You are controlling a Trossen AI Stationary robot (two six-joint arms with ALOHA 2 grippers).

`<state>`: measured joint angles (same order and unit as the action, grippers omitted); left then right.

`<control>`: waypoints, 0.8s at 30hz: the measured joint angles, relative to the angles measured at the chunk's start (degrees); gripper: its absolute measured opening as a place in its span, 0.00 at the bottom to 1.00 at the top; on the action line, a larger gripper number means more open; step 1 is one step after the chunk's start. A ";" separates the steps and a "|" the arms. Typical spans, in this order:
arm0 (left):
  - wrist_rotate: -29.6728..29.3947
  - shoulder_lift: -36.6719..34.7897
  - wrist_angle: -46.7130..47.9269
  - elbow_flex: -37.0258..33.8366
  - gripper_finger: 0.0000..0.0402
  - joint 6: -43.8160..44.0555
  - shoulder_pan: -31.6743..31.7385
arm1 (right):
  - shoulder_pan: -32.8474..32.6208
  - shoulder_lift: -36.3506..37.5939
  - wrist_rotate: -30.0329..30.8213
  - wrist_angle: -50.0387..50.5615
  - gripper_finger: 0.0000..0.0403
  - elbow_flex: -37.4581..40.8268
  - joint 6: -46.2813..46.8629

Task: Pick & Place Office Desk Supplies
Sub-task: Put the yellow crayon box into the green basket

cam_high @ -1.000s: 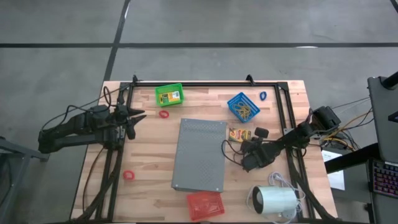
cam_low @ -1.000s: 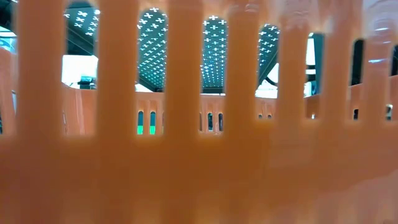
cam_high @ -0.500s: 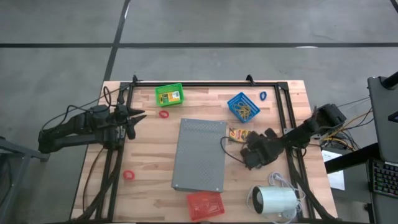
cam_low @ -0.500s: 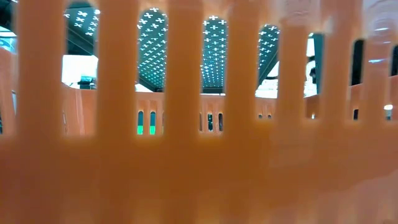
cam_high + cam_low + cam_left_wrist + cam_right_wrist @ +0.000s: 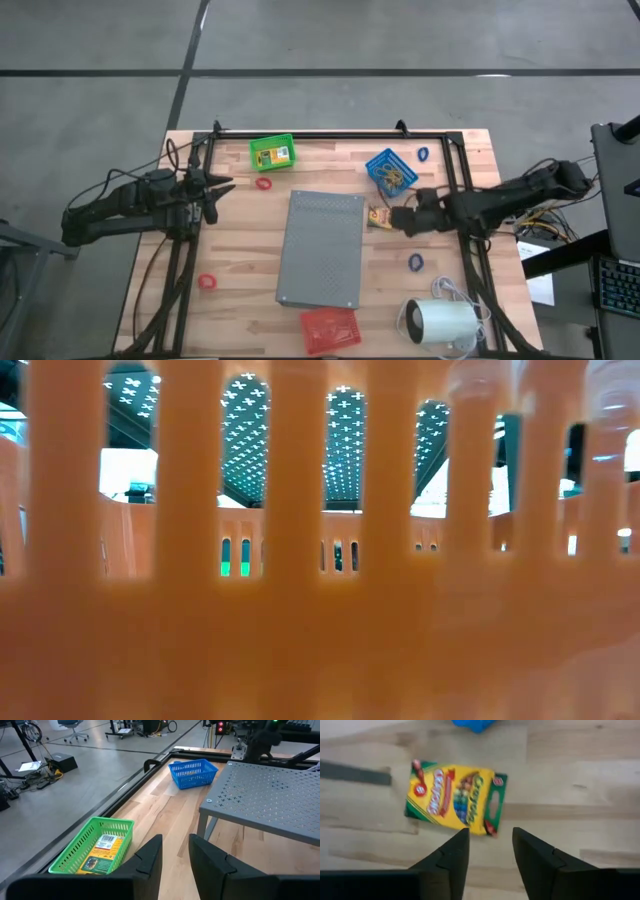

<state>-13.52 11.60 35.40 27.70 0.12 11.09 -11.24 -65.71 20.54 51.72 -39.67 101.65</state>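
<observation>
My right claw (image 5: 408, 221) hovers just right of the worktop's middle, fingers spread and holding nothing, aimed toward the middle. The crayon box (image 5: 455, 798) lies flat on the wood just ahead of my fingertips, between the claw and the grey perforated slab (image 5: 322, 248), just below the blue basket (image 5: 390, 171). Its long axis runs crosswise to my reach, slightly tilted, so I judge the fingers should straddle its short width. My left claw (image 5: 174, 851), slightly parted and empty, waits well apart near the left edge, so the right is plainly nearer.
</observation>
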 joint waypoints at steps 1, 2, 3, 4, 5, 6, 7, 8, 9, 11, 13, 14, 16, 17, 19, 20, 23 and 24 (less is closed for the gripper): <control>0.00 0.02 0.00 0.00 0.24 0.00 0.00 | 1.44 0.11 -0.22 -0.64 0.40 0.16 -1.22; 0.00 0.02 0.02 0.00 0.24 0.00 0.00 | 2.82 0.08 -0.61 -1.22 0.42 0.33 -2.45; 0.01 0.00 0.00 0.00 0.24 0.00 0.00 | 4.35 -0.09 -1.45 -1.73 0.44 0.49 -3.54; 0.02 0.02 0.02 0.00 0.24 0.00 -0.01 | 5.80 -0.47 -2.57 -2.10 0.46 0.63 -4.32; 0.00 0.02 0.02 0.00 0.24 0.00 0.00 | 7.11 -1.00 -3.96 -2.73 0.48 0.78 -4.53; 0.01 0.02 0.01 0.00 0.24 0.00 -0.01 | 8.29 -1.53 -5.40 -3.20 0.49 0.94 -4.61; 0.01 0.00 0.00 0.00 0.24 0.00 -0.02 | 9.39 -2.19 -6.65 -3.60 0.50 1.11 -4.61; 0.00 0.01 0.00 0.00 0.24 0.00 0.00 | 10.26 -2.80 -7.57 -4.22 0.50 1.27 -4.62; 0.00 0.02 0.02 0.00 0.24 0.00 0.00 | 10.99 -3.34 -8.40 -5.14 0.50 1.34 -4.60; 0.00 0.01 0.00 0.00 0.24 0.00 -0.01 | 12.13 -4.68 -9.88 -7.20 0.50 1.34 -4.41; 0.00 0.02 0.02 0.00 0.24 0.00 -0.02 | 12.85 -6.14 -10.94 -8.71 0.50 1.34 -4.49; 0.02 0.02 0.00 0.00 0.24 0.00 -0.02 | 13.10 -6.88 -11.66 -9.27 0.50 1.29 -4.64; 0.00 0.00 0.02 0.00 0.24 0.00 0.00 | 13.40 -8.58 -12.90 -9.59 0.50 1.03 -4.61; 0.02 0.00 0.00 0.00 0.24 0.00 -0.02 | 13.46 -9.39 -13.47 -9.93 0.50 0.97 -4.60; 0.01 0.01 0.01 0.00 0.24 0.00 -0.02 | 13.61 -10.89 -14.90 -10.20 0.50 0.93 -4.56; 0.01 0.00 0.01 0.00 0.24 0.00 -0.01 | 13.59 -11.57 -15.36 -10.18 0.50 0.93 -4.28; 0.00 0.02 0.00 0.00 0.24 0.00 0.00 | 13.72 -13.34 -16.06 -10.67 0.50 0.93 -3.61; 0.01 0.02 0.02 0.00 0.24 0.00 -0.01 | 13.77 -13.84 -16.09 -10.95 0.50 0.93 -3.53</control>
<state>-13.51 11.62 35.42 27.70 0.12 11.08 2.54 -79.55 4.46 40.77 -38.74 98.13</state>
